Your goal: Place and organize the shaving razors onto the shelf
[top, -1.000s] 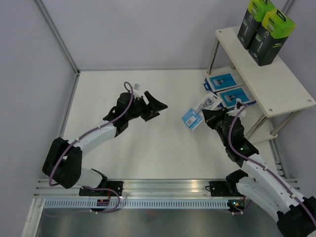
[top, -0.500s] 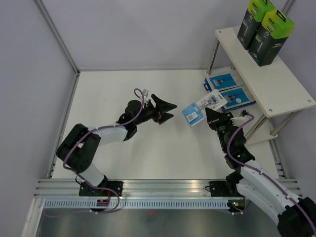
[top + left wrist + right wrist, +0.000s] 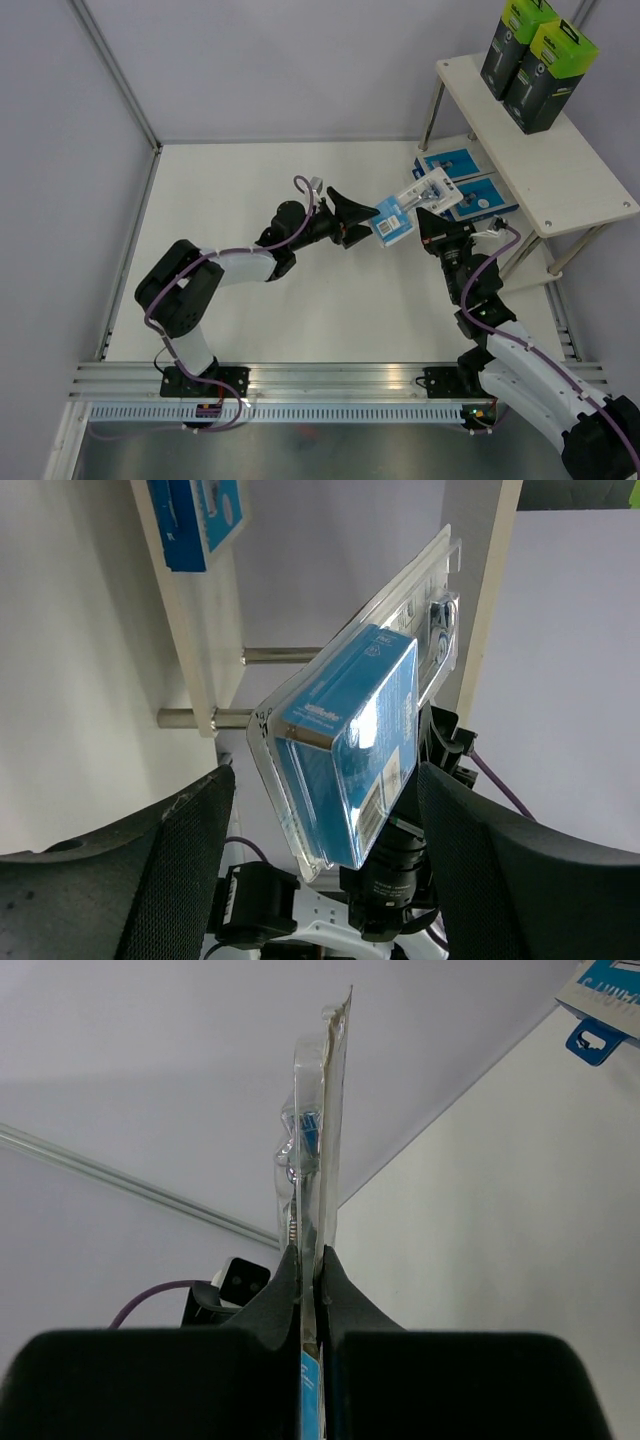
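Note:
My right gripper is shut on a clear blister pack of razors with a blue card and holds it off the table, left of the shelf. In the right wrist view the pack stands edge-on, pinched between the fingertips of the right gripper. My left gripper is open at the pack's blue end. In the left wrist view the pack sits between the wide fingers of the left gripper, with gaps on both sides. Two black boxes with green tops stand on the top board. Two blue-and-white boxes lie on the lower board.
The shelf's thin metal legs stand close behind the held pack. Grey walls enclose the white table on the left and at the back. A metal rail runs along the near edge by the arm bases.
My left arm has stretched right until its open fingers reach the pack. My right gripper has lifted the pack slightly up.

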Action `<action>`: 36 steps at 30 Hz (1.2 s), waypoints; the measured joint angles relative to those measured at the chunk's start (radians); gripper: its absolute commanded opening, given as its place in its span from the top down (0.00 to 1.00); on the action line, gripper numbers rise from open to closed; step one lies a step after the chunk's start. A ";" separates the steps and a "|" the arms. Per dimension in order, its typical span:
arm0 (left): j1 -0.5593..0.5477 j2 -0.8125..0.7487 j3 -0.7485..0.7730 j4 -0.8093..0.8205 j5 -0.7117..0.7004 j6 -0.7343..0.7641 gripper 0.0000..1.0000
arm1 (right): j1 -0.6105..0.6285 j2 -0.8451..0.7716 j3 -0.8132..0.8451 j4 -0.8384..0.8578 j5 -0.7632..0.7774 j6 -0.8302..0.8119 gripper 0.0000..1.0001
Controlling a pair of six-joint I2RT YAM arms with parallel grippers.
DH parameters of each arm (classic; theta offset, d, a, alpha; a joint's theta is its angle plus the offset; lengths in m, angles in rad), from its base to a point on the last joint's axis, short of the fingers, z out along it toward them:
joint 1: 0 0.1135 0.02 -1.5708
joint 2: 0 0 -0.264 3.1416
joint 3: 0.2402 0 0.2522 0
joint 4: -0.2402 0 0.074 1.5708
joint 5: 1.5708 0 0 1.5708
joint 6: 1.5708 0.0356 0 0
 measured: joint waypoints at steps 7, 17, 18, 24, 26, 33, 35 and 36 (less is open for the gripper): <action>-0.008 0.090 0.079 0.080 0.006 -0.045 0.38 | 0.000 -0.007 0.024 0.003 -0.006 -0.005 1.00; -0.016 0.128 0.101 0.171 0.017 -0.107 0.46 | 0.000 -0.029 0.018 -0.006 -0.003 -0.012 0.99; -0.018 0.128 0.102 0.176 0.018 -0.111 0.46 | 0.000 -0.029 0.018 -0.002 0.000 -0.011 1.00; -0.035 0.130 0.108 0.201 0.023 -0.143 0.46 | 0.000 -0.028 0.010 0.035 0.023 -0.007 0.99; -0.041 0.130 0.111 0.202 0.023 -0.150 0.48 | 0.000 -0.028 0.010 0.043 0.029 -0.007 1.00; -0.044 0.130 0.114 0.208 0.022 -0.158 0.68 | 0.000 -0.029 -0.002 0.051 0.053 0.018 1.00; -0.044 0.130 0.114 0.221 0.022 -0.158 0.71 | 0.000 -0.029 -0.002 0.042 0.057 0.034 0.99; -0.044 0.130 0.115 0.222 0.021 -0.158 0.72 | -0.001 -0.031 0.001 0.032 0.058 0.042 0.96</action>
